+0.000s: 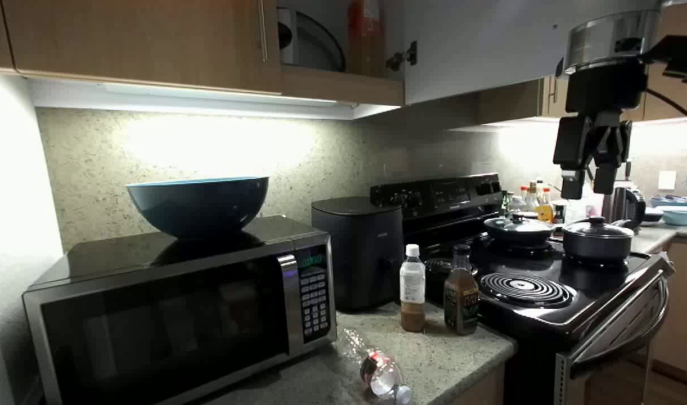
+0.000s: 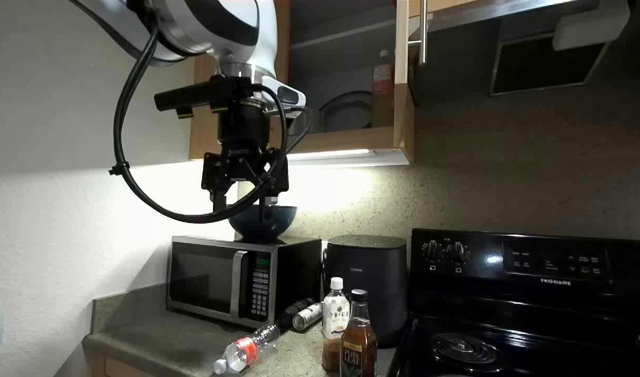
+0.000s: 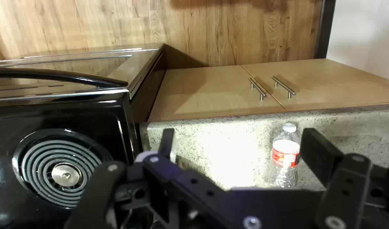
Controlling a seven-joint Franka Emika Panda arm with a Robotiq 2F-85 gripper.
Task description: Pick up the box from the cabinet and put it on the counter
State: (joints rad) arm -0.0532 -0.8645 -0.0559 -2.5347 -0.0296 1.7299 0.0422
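Observation:
The wall cabinet (image 1: 147,45) has one brown door shut and one swung open, showing its pale inside; it also shows in an exterior view (image 2: 346,139). Inside, a pale thing with a dark patch (image 1: 290,48) stands partly hidden behind the shut door; it may be the box, but I cannot be sure. A round dark-rimmed dish and a red-labelled bottle (image 1: 367,39) stand beside it. My gripper (image 1: 589,181) points down, open and empty, in front of and below the cabinet (image 2: 243,205). In the wrist view its fingers (image 3: 240,143) are wide apart above the counter (image 3: 210,143).
A steel microwave (image 1: 169,315) carries a blue bowl (image 1: 200,208). A black appliance (image 1: 357,253) stands beside it. Two upright bottles (image 1: 412,289) (image 1: 461,295) and a lying clear bottle (image 1: 380,371) are on the counter. The stove (image 1: 551,320) holds lidded pans. The open cabinet door (image 1: 478,45) juts outward.

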